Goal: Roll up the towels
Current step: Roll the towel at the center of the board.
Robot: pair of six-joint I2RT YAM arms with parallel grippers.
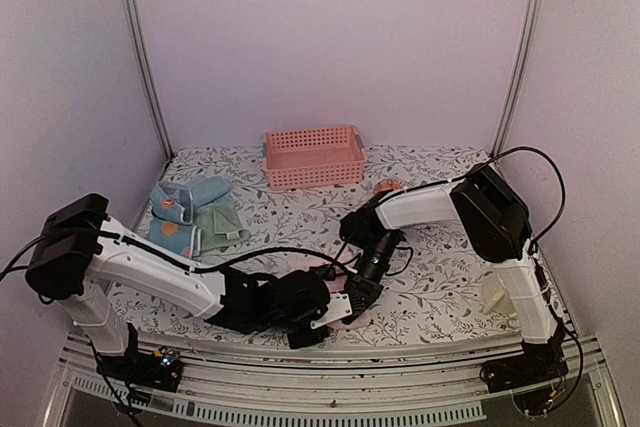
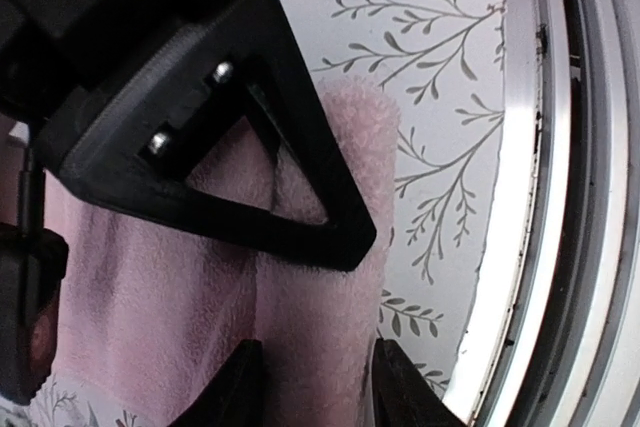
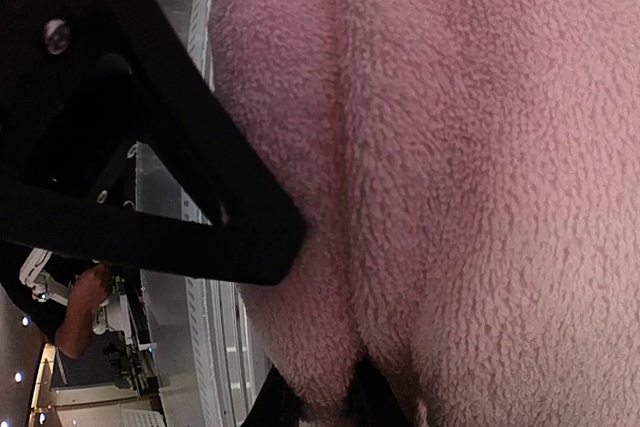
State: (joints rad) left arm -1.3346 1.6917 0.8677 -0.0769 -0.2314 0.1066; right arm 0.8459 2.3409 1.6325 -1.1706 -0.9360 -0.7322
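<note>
Pink towel [image 3: 480,197] is clamped in my right tool [image 3: 320,322] so the roll holds; left tool [image 2: 340,327], I cannot tell.

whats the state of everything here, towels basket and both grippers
pink towel: bunched into a loose roll, between the grippers
other towels: unrolled, heaped on the left
basket: upright, at the far side
left gripper: straddling the pink towel, grip unclear
right gripper: shut on the pink towel
</note>
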